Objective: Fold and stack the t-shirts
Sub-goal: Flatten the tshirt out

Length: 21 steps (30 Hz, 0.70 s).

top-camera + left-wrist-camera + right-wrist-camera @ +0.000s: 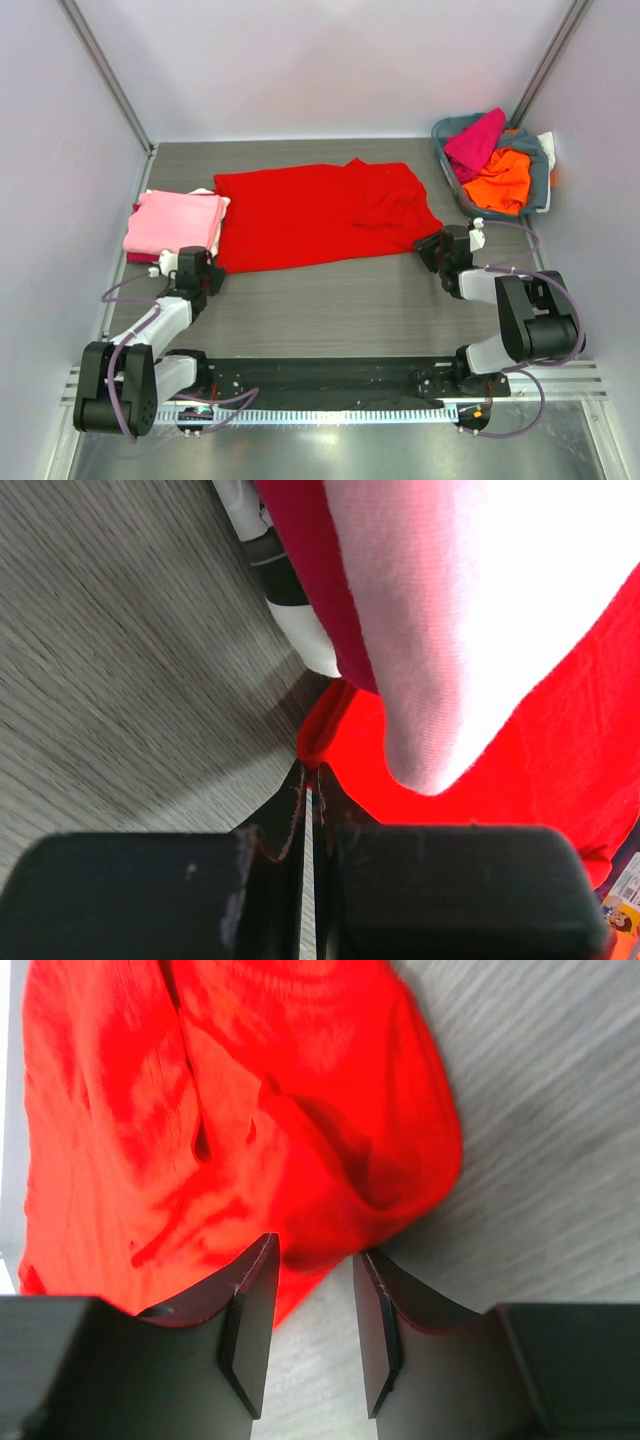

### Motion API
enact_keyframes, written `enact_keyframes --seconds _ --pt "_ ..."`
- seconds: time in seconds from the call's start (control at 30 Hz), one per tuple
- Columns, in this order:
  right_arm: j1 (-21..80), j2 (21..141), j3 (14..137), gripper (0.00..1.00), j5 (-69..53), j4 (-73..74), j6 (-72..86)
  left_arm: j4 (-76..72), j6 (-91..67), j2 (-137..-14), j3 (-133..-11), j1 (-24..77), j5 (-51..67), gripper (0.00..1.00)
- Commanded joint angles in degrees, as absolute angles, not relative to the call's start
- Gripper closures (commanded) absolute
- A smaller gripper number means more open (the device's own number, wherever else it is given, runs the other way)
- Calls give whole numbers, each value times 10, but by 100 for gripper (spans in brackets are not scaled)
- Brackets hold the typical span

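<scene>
A bright red t-shirt (320, 215) lies spread flat mid-table. A folded pink t-shirt (175, 222) tops a small stack at the left, with a magenta layer (140, 258) under it. My left gripper (203, 270) is at the red shirt's near left corner. In the left wrist view it (312, 770) is shut, with the red hem (322, 735) pinched at its tips and the pink fold (440, 630) just beyond. My right gripper (432, 250) is at the shirt's near right corner. In the right wrist view it (315, 1250) is open and astride the red cloth (250, 1110).
A grey-blue basket (540, 180) at the back right holds a magenta shirt (475, 140), an orange one (500, 180) and a bit of white. Walls and metal posts close in the left, right and back. A white striped cloth (290, 620) pokes out under the stack.
</scene>
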State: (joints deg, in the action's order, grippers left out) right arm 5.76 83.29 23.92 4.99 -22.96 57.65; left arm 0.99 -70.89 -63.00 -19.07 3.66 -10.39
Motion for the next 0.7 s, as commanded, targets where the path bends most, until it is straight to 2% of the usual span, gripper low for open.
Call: enact_keyframes --seconds 0.0,0.57,0.67 --pt "47 859 245 59 92 -234 583 14 -690 -628 -206 26 -104 100" --pt "18 911 266 63 107 -243 562 12 -672 -656 -227 3 -84 100" --pt "17 904 269 57 114 -236 560 14 -671 -656 -229 3 -84 100"
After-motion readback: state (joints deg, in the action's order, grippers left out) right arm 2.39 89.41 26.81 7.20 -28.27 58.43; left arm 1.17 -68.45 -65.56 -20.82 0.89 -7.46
